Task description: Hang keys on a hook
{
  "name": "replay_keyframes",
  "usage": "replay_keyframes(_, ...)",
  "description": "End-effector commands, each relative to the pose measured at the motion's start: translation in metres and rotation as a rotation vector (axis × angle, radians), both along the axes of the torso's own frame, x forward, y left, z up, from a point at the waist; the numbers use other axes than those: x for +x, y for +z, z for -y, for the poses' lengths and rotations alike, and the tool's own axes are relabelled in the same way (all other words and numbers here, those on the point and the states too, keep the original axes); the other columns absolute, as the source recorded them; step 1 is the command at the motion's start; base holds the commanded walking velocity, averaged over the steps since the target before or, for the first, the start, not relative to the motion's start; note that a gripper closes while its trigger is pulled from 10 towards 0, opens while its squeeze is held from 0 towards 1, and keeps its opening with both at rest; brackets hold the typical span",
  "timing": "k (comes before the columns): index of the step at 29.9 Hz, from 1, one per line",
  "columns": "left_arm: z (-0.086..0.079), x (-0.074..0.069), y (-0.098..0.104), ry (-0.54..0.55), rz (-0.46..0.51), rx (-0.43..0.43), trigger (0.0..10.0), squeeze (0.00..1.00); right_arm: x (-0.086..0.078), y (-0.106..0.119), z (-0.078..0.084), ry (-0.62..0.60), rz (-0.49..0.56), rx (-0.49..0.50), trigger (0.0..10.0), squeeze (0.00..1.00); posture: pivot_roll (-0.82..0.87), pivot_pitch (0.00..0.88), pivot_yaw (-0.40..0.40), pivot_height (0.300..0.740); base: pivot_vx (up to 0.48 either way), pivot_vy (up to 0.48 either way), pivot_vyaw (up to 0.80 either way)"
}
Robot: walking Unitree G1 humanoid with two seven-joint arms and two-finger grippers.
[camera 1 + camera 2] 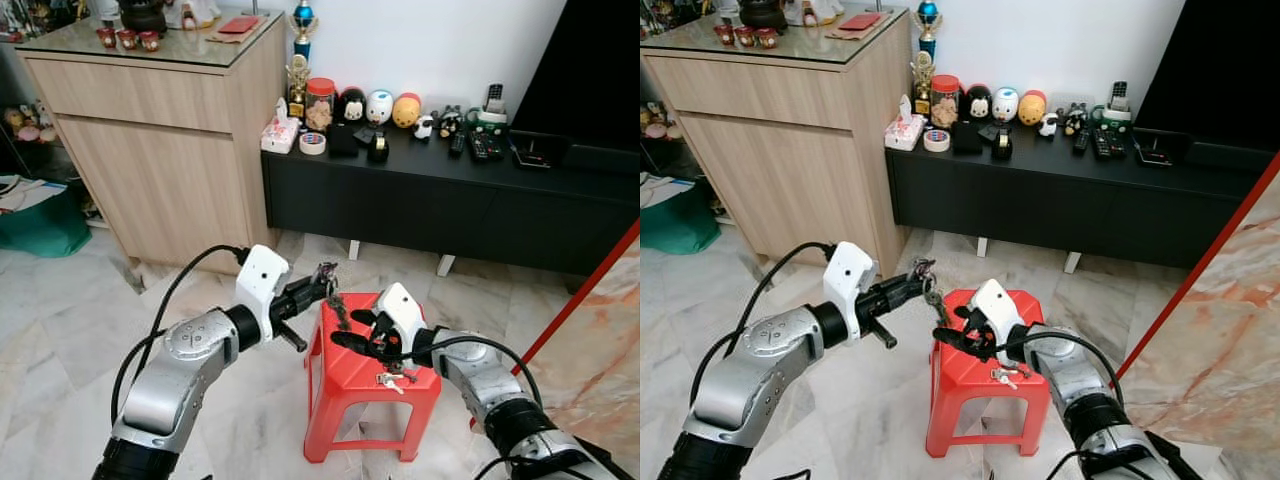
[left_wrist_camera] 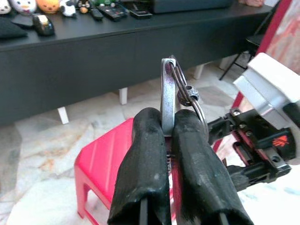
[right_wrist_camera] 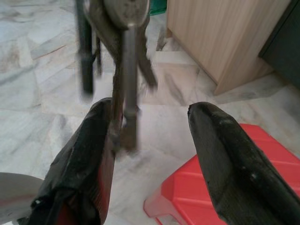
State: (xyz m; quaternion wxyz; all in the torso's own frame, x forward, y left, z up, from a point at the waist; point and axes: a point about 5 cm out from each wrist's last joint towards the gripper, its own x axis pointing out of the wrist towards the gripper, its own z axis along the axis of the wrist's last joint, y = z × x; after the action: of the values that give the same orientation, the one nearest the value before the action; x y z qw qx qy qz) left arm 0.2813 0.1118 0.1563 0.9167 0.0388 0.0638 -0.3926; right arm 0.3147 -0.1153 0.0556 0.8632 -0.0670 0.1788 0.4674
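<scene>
A bunch of keys [image 1: 338, 305] on a metal ring [image 2: 174, 89] hangs above the red stool [image 1: 352, 375], pinched in the left end effector [image 1: 322, 281], whose fingers [image 2: 143, 164] are clamped together. The right end effector [image 1: 352, 330] hovers beside it, fingers [image 3: 229, 164] spread apart. A second bunch of keys lies on the stool.

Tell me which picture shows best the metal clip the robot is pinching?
The left wrist view: the metal clip stands big and sharp between the left gripper's shut fingers, with a ring hooked on it. The eye views show it small above the red stool. The right wrist view shows dangling keys, blurred, by the open right gripper.
</scene>
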Motion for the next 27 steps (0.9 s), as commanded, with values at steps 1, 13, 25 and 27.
replay_keyframes(1,0.006,-0.005,0.008,-0.046,0.017,-0.015,10.0,0.0,0.003,0.003,0.002,-0.01,0.015,0.01,10.0,0.0,0.12,0.0,-0.064,0.74,0.0,0.0,0.0)
replay_keyframes(13,0.009,-0.01,0.008,-0.088,-0.013,-0.024,10.0,0.0,0.009,0.01,-0.002,-0.052,0.067,0.093,10.0,0.0,0.12,0.0,-0.062,0.74,0.0,0.0,0.0)
replay_keyframes(25,0.011,-0.013,0.006,-0.106,-0.034,-0.022,10.0,0.0,0.012,0.016,-0.007,-0.041,0.088,0.153,0.0,0.0,0.13,0.0,-0.061,0.74,0.0,0.0,0.0)
replay_keyframes(27,0.011,-0.013,0.005,-0.107,-0.036,-0.021,10.0,0.0,0.012,0.016,-0.007,-0.043,0.089,0.154,0.0,0.0,0.13,0.0,-0.061,0.74,0.0,0.0,0.0)
